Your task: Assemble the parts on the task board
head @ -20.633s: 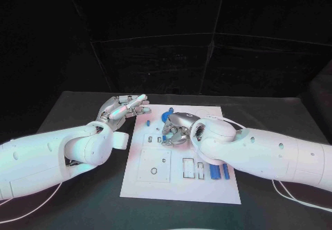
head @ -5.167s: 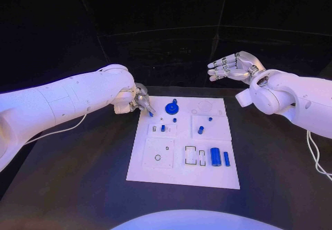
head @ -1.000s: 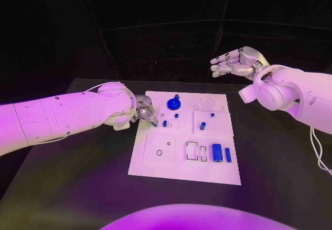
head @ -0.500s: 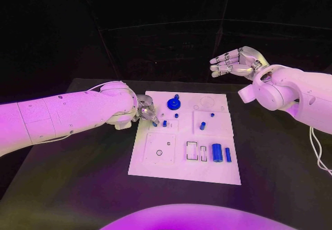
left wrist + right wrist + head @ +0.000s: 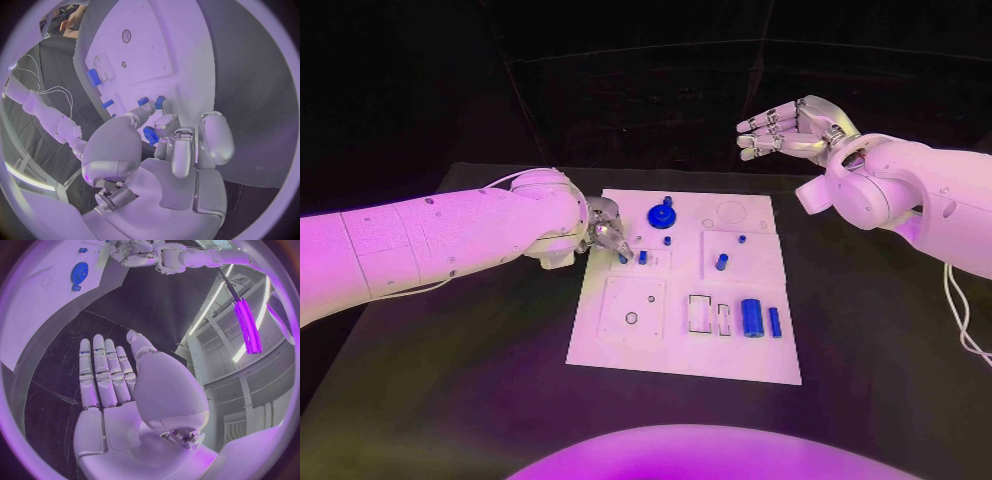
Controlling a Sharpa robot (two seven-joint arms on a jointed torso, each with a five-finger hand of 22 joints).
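Blue pieces are already standing in several spots on the board (image 5: 733, 350), so the job is looking partly done to me. A gear (image 5: 661, 215) is sitting on its post just beyond the left hand (image 5: 606, 232), and small pegs (image 5: 721, 262) are standing upright further toward the board's middle. A thick cylinder (image 5: 751, 318) and a thin bar (image 5: 773, 322) are lying near the board's near right corner, well away from both hands, and beside them two rectangular slots (image 5: 700, 313) are showing white, so I judge those are waiting to be filled.

That left hand is hovering low over the board's left edge with its fingers bunched together. From the left wrist view, they are pinching a small blue part (image 5: 150, 135) between the fingertips, right above the board, with one more small peg (image 5: 151, 101) standing just past the fingertips. I would guess it is lining this part up with a hole there, though I cannot make out which hole.

High up, the right hand (image 5: 793, 127) is hanging well behind the board's far right corner, its fingers close together and slightly curled, carrying nothing.

Black table (image 5: 488, 400) is lying all around the board. Little is blocking the left hand except that nearby peg, which is crowding the spot where it is working; a careless nudge could knock it.
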